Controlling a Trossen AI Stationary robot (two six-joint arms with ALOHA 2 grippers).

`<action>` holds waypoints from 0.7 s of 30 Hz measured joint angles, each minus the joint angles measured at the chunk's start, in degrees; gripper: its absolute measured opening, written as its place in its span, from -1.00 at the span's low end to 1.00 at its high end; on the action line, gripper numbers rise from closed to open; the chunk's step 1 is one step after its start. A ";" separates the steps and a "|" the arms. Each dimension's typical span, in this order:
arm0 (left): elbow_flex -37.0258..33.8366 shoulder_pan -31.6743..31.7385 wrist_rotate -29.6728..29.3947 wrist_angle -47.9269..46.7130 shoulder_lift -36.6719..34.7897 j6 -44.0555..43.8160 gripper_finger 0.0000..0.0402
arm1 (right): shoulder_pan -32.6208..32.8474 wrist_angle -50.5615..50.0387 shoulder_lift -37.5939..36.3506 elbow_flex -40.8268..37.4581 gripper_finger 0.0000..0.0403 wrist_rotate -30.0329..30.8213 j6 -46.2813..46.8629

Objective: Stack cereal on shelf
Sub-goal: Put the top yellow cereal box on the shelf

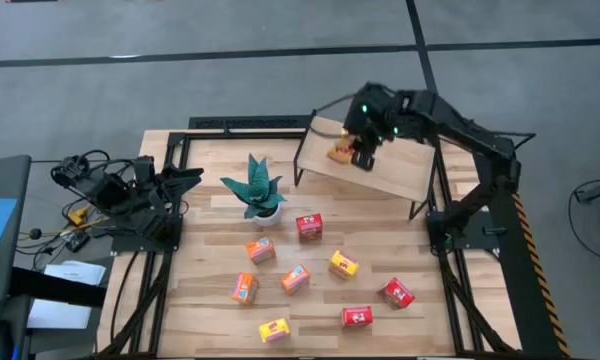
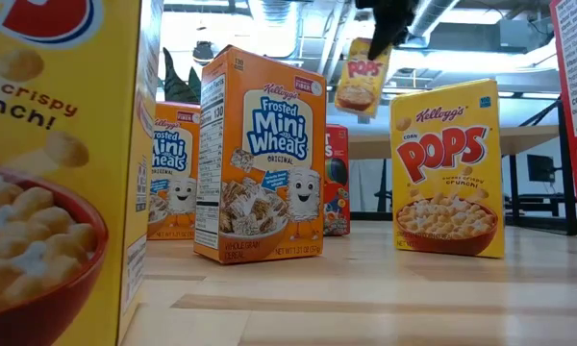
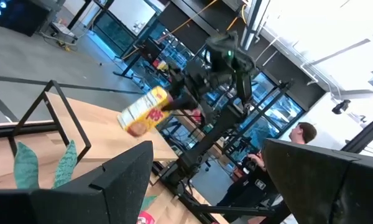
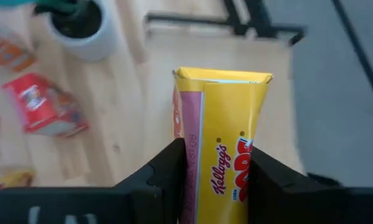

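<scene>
Your right gripper [image 1: 361,150] is pinching a yellow Corn Pops box [image 4: 227,155] between its fingers [image 4: 165,174], holding it in the air over the near-left part of the shelf [image 1: 405,165]; from table height the box [image 2: 362,77] is hanging tilted, above the shelf board and not touching it. The shelf itself is standing at the back right of the table [image 1: 200,310], with no other box on it that you can see. Your left gripper [image 1: 185,180] is waiting at the left edge of the table, beside the teal plant [image 1: 257,190], with its jaws spread wide and nothing between them. Eight boxes are sitting scattered on the tabletop in front of the plant: a red box [image 1: 309,227] closest to the pot, an orange box [image 1: 260,250] just past it, a yellow box [image 1: 343,264] mid-table, and another yellow box [image 1: 274,330] near the front edge, among others
</scene>
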 joint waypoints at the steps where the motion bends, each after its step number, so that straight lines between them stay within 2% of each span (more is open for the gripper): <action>1: 0.00 0.02 -0.30 -0.02 0.00 0.08 0.46 | -0.90 -0.75 1.56 2.42 -0.23 0.02 -1.05; 11: 0.00 0.02 -0.90 -0.02 0.00 0.63 0.46 | -7.77 -11.41 20.30 27.84 -0.24 0.08 -9.90; 14: 0.00 0.02 -0.90 -0.02 -0.02 0.66 0.46 | -9.25 -9.34 21.85 26.86 -0.26 0.07 -11.11; 21: 0.00 0.00 -1.49 -0.36 -0.02 0.68 0.46 | -11.36 -11.67 24.99 26.74 -0.22 0.02 -12.95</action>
